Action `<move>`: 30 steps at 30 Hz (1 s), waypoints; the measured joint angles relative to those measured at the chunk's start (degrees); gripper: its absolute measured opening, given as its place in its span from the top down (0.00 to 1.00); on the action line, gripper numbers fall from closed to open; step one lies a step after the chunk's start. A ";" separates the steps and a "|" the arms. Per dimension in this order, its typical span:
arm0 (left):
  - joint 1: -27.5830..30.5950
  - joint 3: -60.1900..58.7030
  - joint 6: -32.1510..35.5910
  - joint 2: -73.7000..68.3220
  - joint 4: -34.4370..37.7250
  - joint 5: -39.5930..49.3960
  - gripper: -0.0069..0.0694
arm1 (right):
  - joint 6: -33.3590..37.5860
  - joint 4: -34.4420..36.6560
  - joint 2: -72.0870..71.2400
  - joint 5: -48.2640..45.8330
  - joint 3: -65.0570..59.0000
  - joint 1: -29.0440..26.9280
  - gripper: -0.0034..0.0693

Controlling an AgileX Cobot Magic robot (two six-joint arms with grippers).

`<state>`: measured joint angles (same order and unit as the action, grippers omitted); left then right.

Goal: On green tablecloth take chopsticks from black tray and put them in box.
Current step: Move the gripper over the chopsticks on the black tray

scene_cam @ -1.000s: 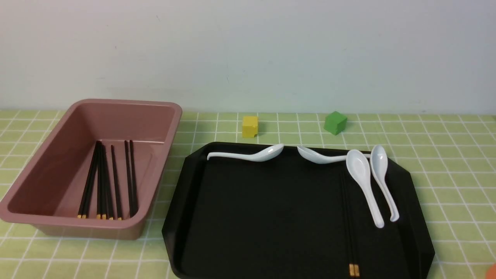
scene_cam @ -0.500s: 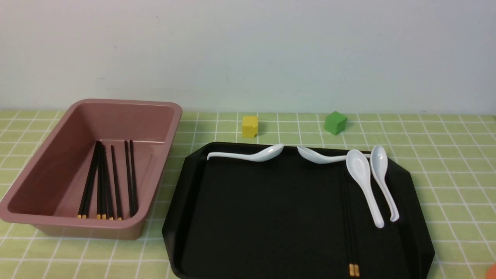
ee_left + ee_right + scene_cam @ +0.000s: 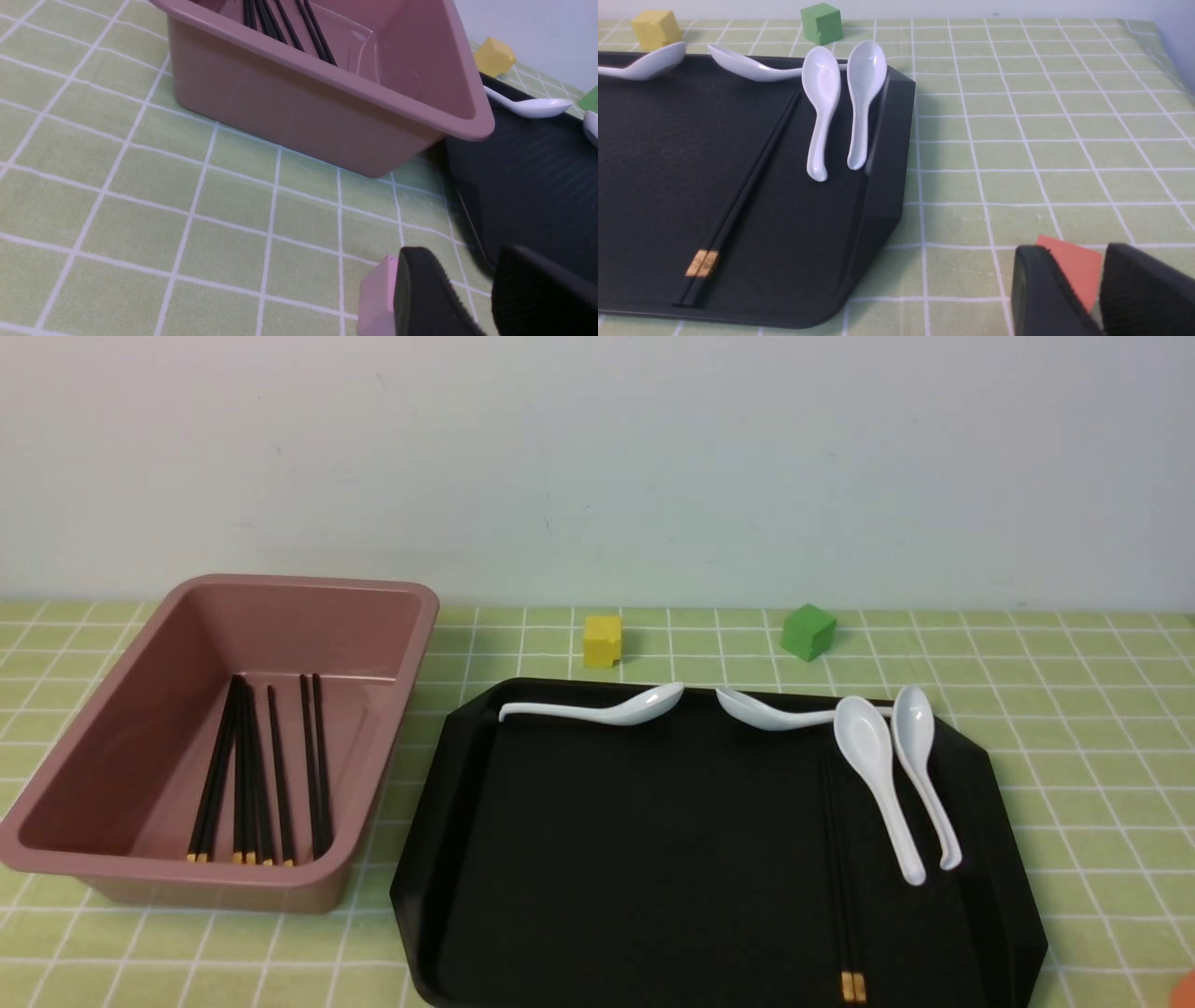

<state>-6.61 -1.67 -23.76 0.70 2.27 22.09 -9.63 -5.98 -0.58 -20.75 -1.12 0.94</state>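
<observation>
Near the counter's front edge, the left tool (image 3: 460,280) and right tool (image 3: 1078,280) are released, jaws parted. Beyond, two chopsticks (image 3: 843,877) lie in the tray (image 3: 653,859); others rest in the box (image 3: 392,728) toward the left edge.

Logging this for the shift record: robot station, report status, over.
Both hands open, empty. Two black gold-ended chopsticks remaining in black rectangular tray. White glossy spoon lying close beside them.
</observation>
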 joint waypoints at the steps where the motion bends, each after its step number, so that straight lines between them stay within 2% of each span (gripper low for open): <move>1: 0.00 0.00 0.00 0.00 0.00 0.00 0.60 | 0.00 0.00 0.00 0.00 0.00 0.00 0.64; 6: 0.00 0.00 0.00 0.00 0.00 0.00 0.60 | -0.06 -0.14 0.00 0.00 0.00 0.00 0.64; 8: 0.00 0.00 0.00 0.00 0.00 0.00 0.60 | -1.99 2.21 0.00 0.48 0.00 0.00 0.63; 14: 0.00 0.00 0.00 0.00 0.00 0.00 0.60 | -16.26 21.73 0.00 2.77 -0.23 0.00 0.63; 17: 0.00 0.00 0.00 0.00 0.00 0.00 0.60 | -19.62 27.46 0.00 3.07 -0.23 0.00 0.63; 27: 0.00 0.00 0.00 0.00 0.00 0.00 0.60 | -19.59 30.79 0.00 3.14 -0.23 0.00 0.63; 29: 0.00 0.00 0.00 0.00 0.00 0.00 0.60 | -19.53 30.87 0.00 2.97 0.20 0.00 0.65; 30: 0.00 0.00 0.00 0.00 0.00 0.00 0.60 | -18.40 30.25 0.00 2.81 2.24 0.00 0.70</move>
<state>-6.61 -1.67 -23.76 0.70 2.27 22.09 -28.02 24.27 -0.58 -17.94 1.13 0.94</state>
